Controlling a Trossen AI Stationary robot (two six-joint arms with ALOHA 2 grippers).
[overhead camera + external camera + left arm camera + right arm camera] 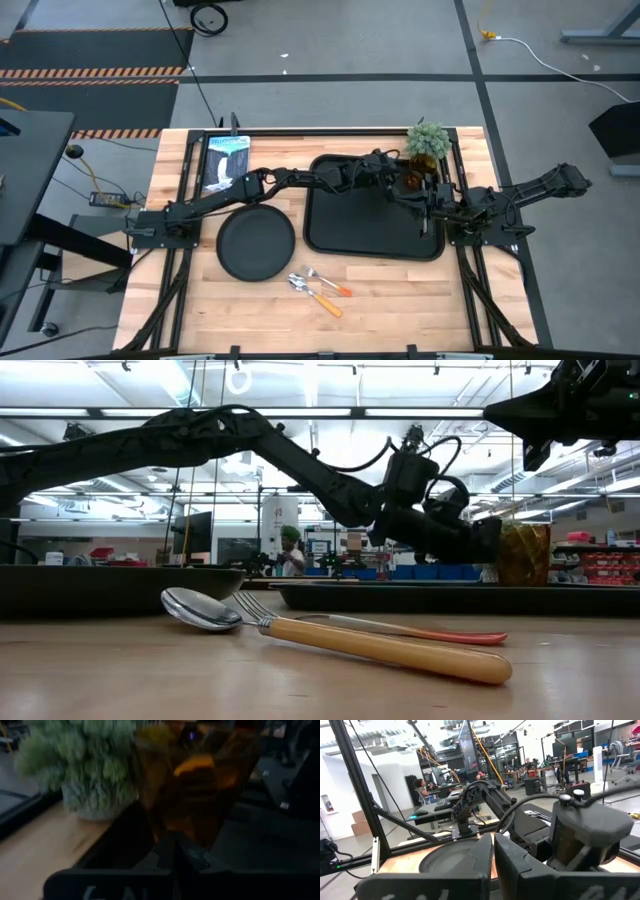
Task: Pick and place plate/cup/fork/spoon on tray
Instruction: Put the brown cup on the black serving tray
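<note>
The left arm is stretched right across the bench (180, 310), reaching over the tray (345, 235) to its far right corner, and the left gripper (408, 190) is at the cup (412, 178). From the left wrist camera the amber cup (197, 780) fills the frame just ahead of that gripper, and the fuzzy green plant (80, 765) stands beside it. Whether the left fingers are clamped on the cup or merely up against it, I cannot tell.

In the low view the cup (524, 555) stands upright at the tray's right end, by the dark bulk of the left gripper (470, 542).

The right gripper (437, 207) is over the tray's right edge, just beside the left one. Its own camera shows its two dark fingers (480, 862) pressed together with nothing between them.

The plate (256, 243) lies flat on the bench, left of the tray and just apart from it.

Nearer the front edge, the spoon (310, 292) and the fork (326, 281) lie side by side on the wood. The low view shows the spoon (340, 635) bowl-up in front and the fork (400, 628) right behind it.
</note>
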